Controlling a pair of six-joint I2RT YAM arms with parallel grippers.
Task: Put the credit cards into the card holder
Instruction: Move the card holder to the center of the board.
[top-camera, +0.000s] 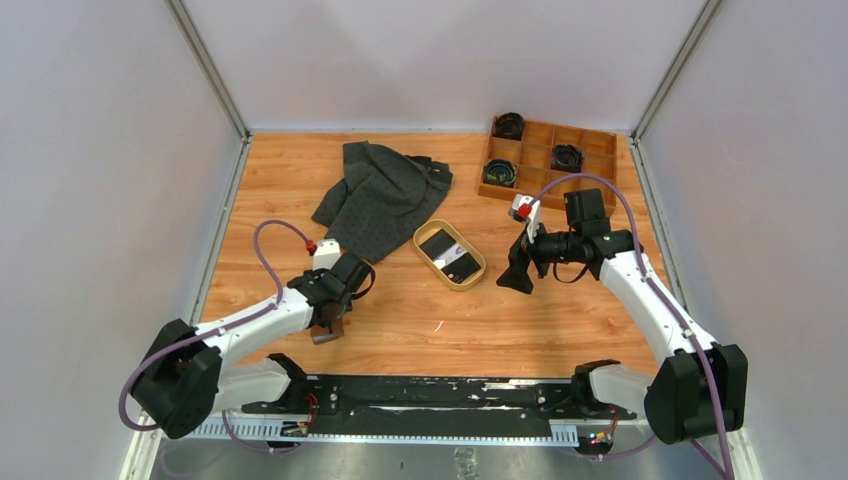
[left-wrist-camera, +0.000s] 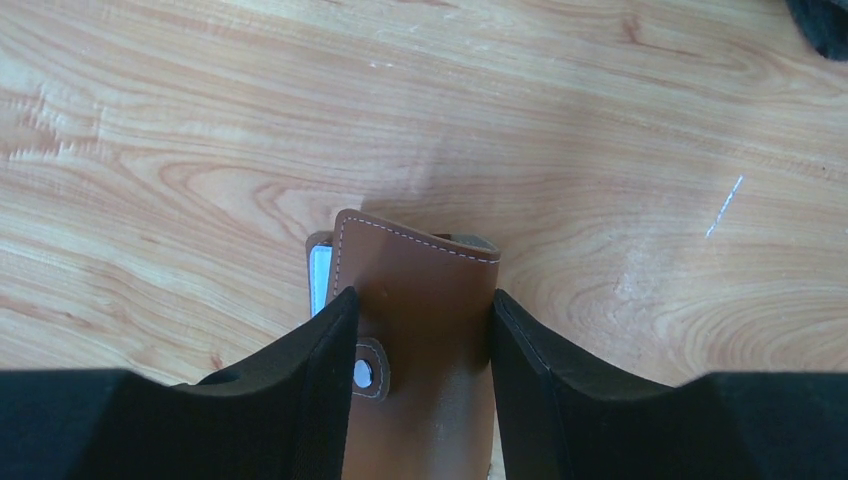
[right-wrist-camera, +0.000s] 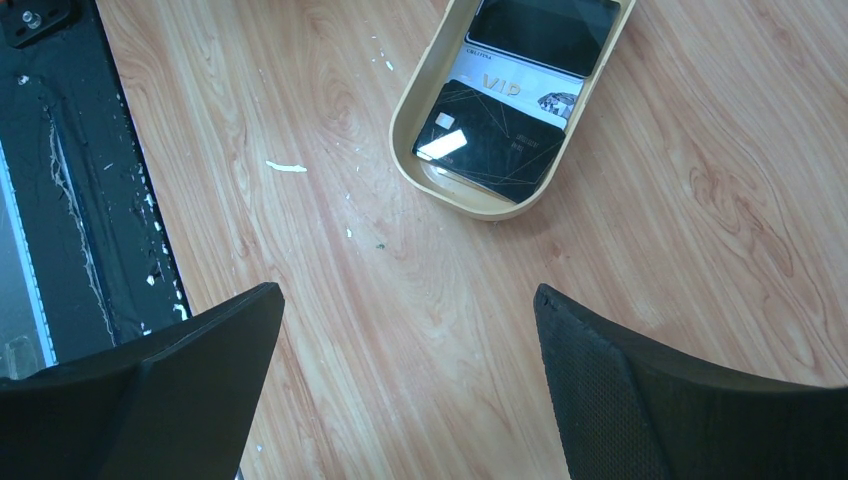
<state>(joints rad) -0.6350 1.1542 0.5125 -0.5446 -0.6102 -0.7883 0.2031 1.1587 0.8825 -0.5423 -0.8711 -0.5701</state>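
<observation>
Two tools are at work over the wooden desk (top-camera: 420, 320). The left tool (left-wrist-camera: 421, 296), low in the left wrist view, is clamped on the card holder (left-wrist-camera: 420, 255). Its black fingers (left-wrist-camera: 320, 350) press against both long sides of the brown leather, and the near one overlaps the tab with the metal snap. The holder stands out from between them toward the middle of the frame, and a pale edge peeks out at its left side. In the top view it is a small brown shape at the lower left of the desk, under the left tool (top-camera: 330, 322).

The right tool (right-wrist-camera: 408, 290) is spread wide and grasps nothing. It hangs over bare wood right of centre in the top view (top-camera: 518, 272).

Three credit cards (right-wrist-camera: 490, 140) lie overlapping in an oval tan tray (right-wrist-camera: 405, 120) at the top of the right wrist view. A black one is nearest, a white one lettered VIP comes next, and a dark one lies beyond. The tray sits mid-desk between the two tools.

A grey cloth (top-camera: 385, 190) lies crumpled at upper centre, and a wooden compartment box (top-camera: 590, 150) sits at the upper right.
</observation>
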